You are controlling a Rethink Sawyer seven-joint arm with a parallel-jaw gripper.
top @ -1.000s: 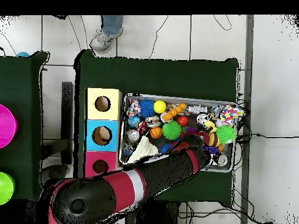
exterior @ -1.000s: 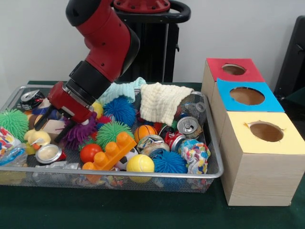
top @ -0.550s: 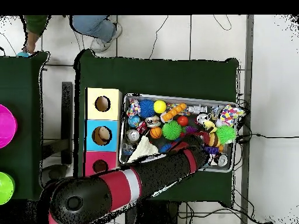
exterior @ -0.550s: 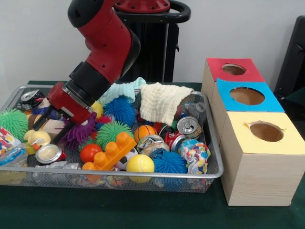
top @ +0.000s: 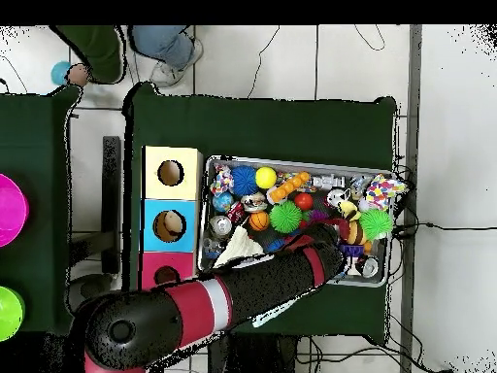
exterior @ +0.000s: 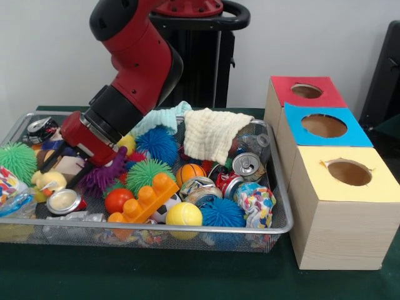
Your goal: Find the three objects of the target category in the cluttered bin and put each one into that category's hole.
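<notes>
My gripper (exterior: 60,167) is down in the left part of the wire bin (exterior: 156,227), open, with its black fingers (exterior: 49,158) on either side of a pale toy (exterior: 67,165). A purple spiky ball (exterior: 106,175) lies just right of it and a yellow duck (exterior: 47,182) just below. In the overhead view the arm covers the bin's (top: 291,161) lower middle, and the gripper (top: 342,229) ends by a striped bee toy (top: 355,232). Three boxes stand beside the bin, with holes in red (exterior: 306,90), blue (exterior: 324,125) and yellow (exterior: 349,172) tops.
The bin also holds crushed cans (exterior: 245,165), spiky balls (exterior: 157,144), a green spiky ball (exterior: 17,159), an orange block (exterior: 147,199), a yellow ball (exterior: 184,214) and cloths (exterior: 209,132). A person (top: 146,44) stands beyond the table's top edge overhead.
The gripper has shifted slightly left in the bin with its fingers spread the same. The person overhead has moved further into view at the top left.
</notes>
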